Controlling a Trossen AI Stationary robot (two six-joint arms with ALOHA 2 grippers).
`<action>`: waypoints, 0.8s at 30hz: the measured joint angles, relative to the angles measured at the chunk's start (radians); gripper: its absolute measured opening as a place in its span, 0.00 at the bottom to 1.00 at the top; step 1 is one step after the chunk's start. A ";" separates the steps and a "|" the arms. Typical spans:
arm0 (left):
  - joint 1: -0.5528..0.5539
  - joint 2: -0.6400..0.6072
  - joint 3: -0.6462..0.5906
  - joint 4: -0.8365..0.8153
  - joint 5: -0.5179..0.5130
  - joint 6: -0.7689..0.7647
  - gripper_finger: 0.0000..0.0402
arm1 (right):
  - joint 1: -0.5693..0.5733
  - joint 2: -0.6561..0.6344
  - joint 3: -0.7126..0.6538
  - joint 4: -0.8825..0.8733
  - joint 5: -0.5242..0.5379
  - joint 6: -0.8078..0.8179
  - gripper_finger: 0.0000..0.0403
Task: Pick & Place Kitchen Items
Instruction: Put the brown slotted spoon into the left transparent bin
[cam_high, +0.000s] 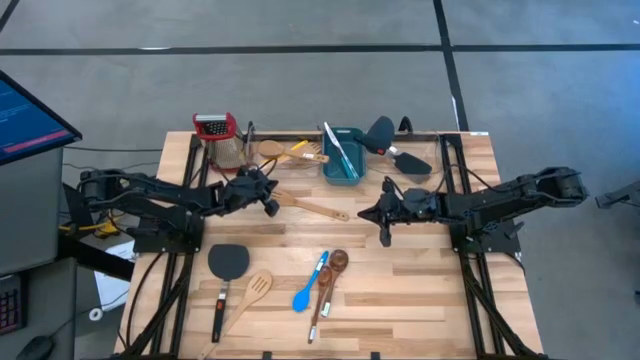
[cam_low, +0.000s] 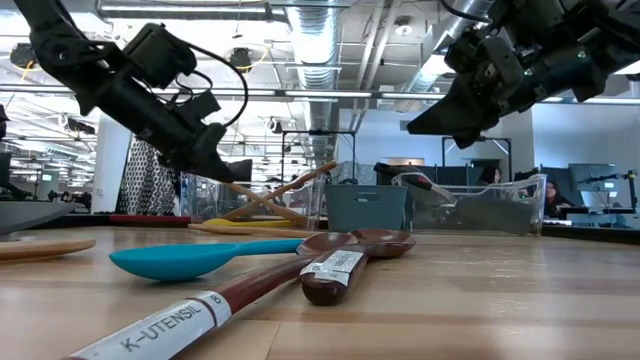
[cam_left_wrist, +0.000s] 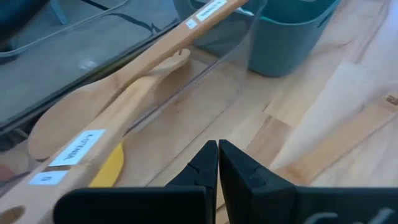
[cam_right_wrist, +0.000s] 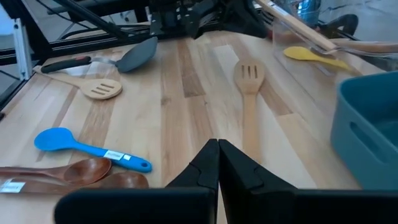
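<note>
Several utensils lie flat on the wooden table: a pale slotted spatula (cam_high: 312, 208) mid-table, a black spatula (cam_high: 228, 263), another pale slotted spatula (cam_high: 254, 291), a blue spoon (cam_high: 306, 291) and two dark-brown spoons (cam_high: 330, 275) toward the near edge. Wooden spoons (cam_left_wrist: 112, 87) and a yellow spoon (cam_left_wrist: 109, 168) lie in a clear bin at the far edge. My left gripper (cam_high: 268, 197) hovers shut above the mid-table spatula's slotted end. My right gripper (cam_high: 378, 214) hovers shut to that spatula's right. In the wrist views, both the left gripper (cam_left_wrist: 218, 155) and the right gripper (cam_right_wrist: 218, 154) hold nothing.
A teal tub (cam_high: 342, 156) stands at the far edge between two clear bins; the right bin (cam_high: 400, 155) holds black spatulas. A red grater (cam_high: 215, 127) sits at the far left corner. The mid-table spatula lies between the two grippers, and bare wood along the table's right side.
</note>
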 joint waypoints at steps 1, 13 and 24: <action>0.002 0.000 0.000 0.000 0.000 0.000 0.00 | 0.005 0.000 0.000 -0.002 0.000 0.000 0.00; 0.006 0.000 0.000 -0.001 0.058 -0.004 0.00 | 0.025 0.000 0.000 -0.007 0.002 0.000 0.00; 0.006 0.000 0.000 -0.125 0.079 -0.086 0.00 | -0.018 0.000 0.000 -0.007 0.004 -0.028 0.00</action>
